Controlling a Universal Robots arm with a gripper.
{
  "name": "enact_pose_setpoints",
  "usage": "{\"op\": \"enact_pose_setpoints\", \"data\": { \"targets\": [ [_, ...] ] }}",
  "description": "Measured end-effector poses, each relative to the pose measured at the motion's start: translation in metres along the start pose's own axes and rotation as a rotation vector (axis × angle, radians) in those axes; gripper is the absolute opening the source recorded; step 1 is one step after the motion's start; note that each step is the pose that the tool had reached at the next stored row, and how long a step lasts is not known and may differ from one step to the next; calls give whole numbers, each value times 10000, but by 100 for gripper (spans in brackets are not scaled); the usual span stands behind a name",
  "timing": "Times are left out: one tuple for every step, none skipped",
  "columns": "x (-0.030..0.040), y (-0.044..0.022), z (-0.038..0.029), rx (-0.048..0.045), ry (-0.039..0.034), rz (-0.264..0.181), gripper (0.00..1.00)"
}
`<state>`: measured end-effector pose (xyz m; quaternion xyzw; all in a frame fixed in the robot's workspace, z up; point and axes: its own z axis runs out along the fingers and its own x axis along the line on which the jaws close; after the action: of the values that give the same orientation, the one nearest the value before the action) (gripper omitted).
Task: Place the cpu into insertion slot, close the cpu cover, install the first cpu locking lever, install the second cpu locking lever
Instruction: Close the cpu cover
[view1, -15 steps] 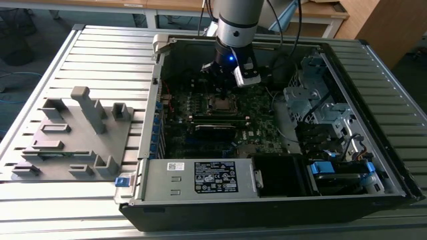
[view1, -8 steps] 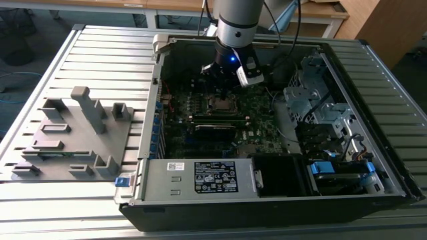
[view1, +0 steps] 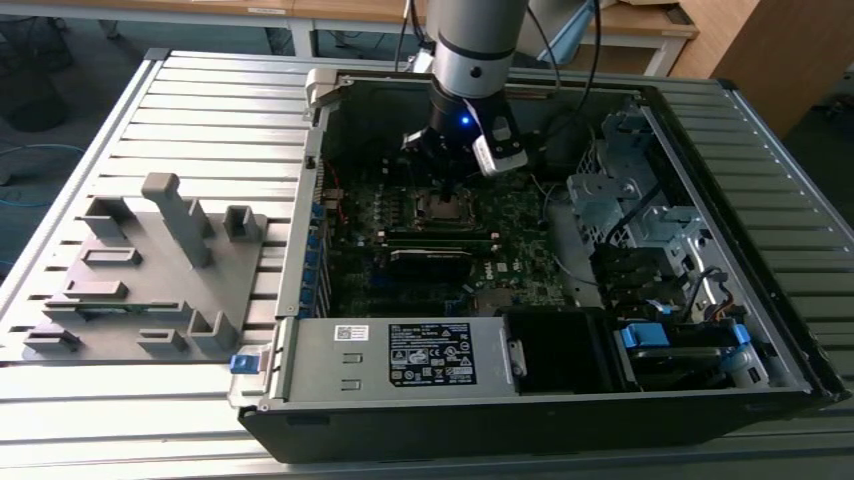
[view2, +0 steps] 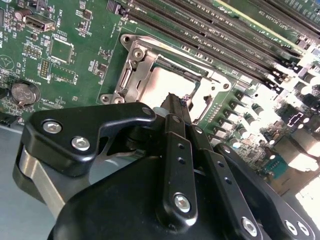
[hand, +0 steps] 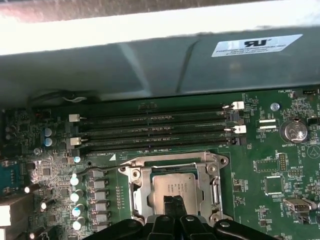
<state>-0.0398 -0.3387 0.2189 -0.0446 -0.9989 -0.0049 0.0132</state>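
In the upper centre of the exterior view, the tool (view1: 446, 185) is seen lowered into an open computer case (view1: 787, 330) set on a slatted counter (view1: 200, 100), directly above the insertion slot (view1: 445, 208) on the motherboard (view1: 514, 250). In both wrist views the cpu (hand: 172, 186) (view2: 167, 82) is seen seated in the slot, framed by the cpu cover (hand: 137, 182) (view2: 136, 65), which lies flat around it. The tool's fingertips (hand: 167, 204) are drawn narrowly together over the chip's near edge, and nothing is held between them. Long memory slots (hand: 150, 127) are seen beside the socket.
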Motion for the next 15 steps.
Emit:
{"op": "enact_pose_setpoints", "data": {
  "targets": [
    [0, 0, 4, 1, 0, -52, 10],
    [0, 0, 8, 4, 2, -144, 10],
    [0, 0, 10, 8, 3, -269, 10],
    [0, 0, 11, 13, 4, -382, 10],
    [0, 0, 13, 15, 5, -489, 10],
    [0, 0, 14, 16, 5, -573, 10],
    [0, 0, 15, 18, 6, -649, 10],
    [0, 0, 15, 20, 7, -702, 10],
    [0, 0, 16, 20, 7, -720, 10],
    [0, 0, 16, 21, 7, -719, 10],
    [0, 0, 16, 20, 6, -720, 10],
    [0, 0, 16, 20, 6, -720, 10],
    [0, 0, 16, 20, 6, -720, 10],
    [0, 0, 16, 20, 6, -720, 10],
    [1, 0, 16, 21, 6, -721, 10]
  ]
}}
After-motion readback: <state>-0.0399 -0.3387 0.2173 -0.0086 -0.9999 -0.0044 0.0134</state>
